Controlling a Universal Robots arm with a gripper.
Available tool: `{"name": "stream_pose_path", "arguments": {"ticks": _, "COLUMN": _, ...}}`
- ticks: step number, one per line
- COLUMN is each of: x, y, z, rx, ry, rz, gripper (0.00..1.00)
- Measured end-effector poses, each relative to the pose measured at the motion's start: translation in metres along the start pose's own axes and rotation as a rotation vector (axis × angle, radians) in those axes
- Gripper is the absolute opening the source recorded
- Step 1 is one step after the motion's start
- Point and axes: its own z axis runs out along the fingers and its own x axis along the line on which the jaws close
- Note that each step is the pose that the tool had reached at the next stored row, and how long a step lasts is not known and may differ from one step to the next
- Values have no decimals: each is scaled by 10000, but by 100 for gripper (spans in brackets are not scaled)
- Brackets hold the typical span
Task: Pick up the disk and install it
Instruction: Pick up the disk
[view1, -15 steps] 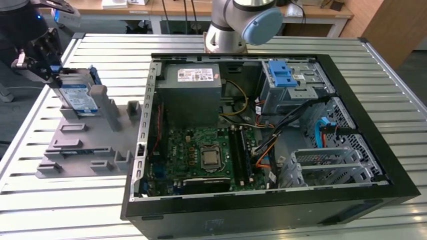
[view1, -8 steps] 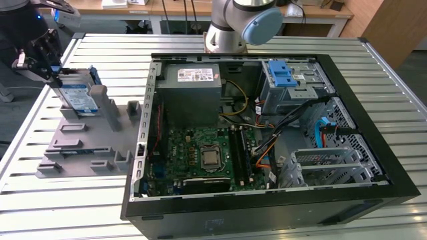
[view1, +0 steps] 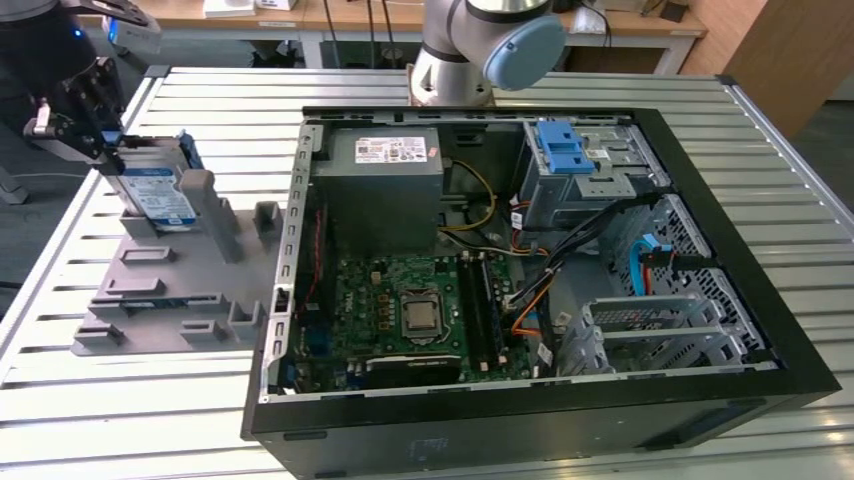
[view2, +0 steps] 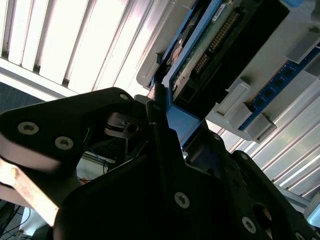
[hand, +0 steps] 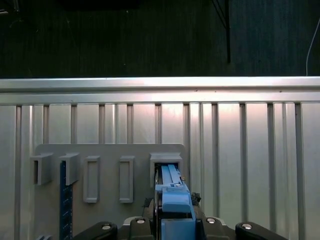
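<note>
The disk (view1: 151, 190) stands on edge in a slot of the grey fixture (view1: 174, 275), at the exterior view's left. Its label faces the camera and its blue carrier frame runs along the top and side. My black gripper (view1: 112, 150) sits at the disk's upper end, its fingers closed on the blue carrier. In the second wrist view the gripper (view2: 167, 112) pinches the carrier's blue edge, with the disk's (view2: 215, 40) underside and connector beyond. In the first wrist view the disk's blue carrier (hand: 172, 192) rises from the slot between the gripper's (hand: 172, 215) fingers.
An open black computer case (view1: 747, 250) lies to the exterior view's right. It holds a metal drive bay with a blue latch (view1: 566, 150), a grey box (view1: 384, 190), a motherboard (view1: 414, 310) and cables. The arm's base (view1: 470, 50) stands behind it. A blue memory strip (hand: 63, 200) sits in the fixture.
</note>
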Motion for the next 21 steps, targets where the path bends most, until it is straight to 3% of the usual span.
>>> {"name": "stream_pose_path", "arguments": {"ticks": 21, "x": -1, "y": 3, "z": -160, "rx": -1, "ry": 1, "rz": 0, "gripper": 36}}
